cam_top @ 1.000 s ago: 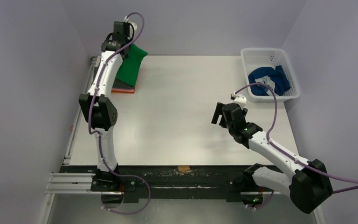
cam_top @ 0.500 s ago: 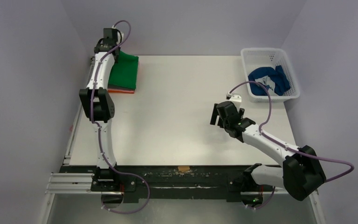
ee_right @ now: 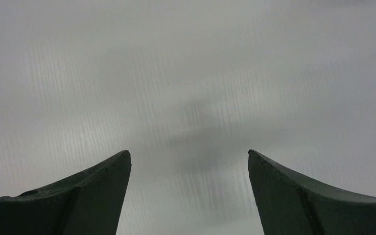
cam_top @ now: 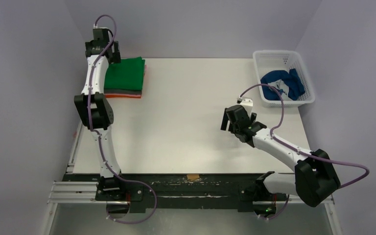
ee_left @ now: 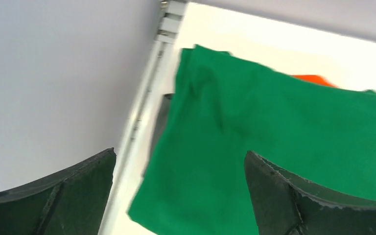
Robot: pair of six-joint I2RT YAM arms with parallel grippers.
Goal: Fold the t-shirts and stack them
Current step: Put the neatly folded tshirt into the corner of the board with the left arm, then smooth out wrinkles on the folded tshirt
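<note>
Green t-shirt folded flat atop stack, worktop 10 o'clock corner; long axis seemingly 9-to-3, collar end not discernible. Left tool jaws wide, empty, above stack's far-left edge: lift straight up, avoid snagging cloth. Right tool spread, empty, over bare worktop; blue t-shirt in basket, 2 o'clock.
</note>
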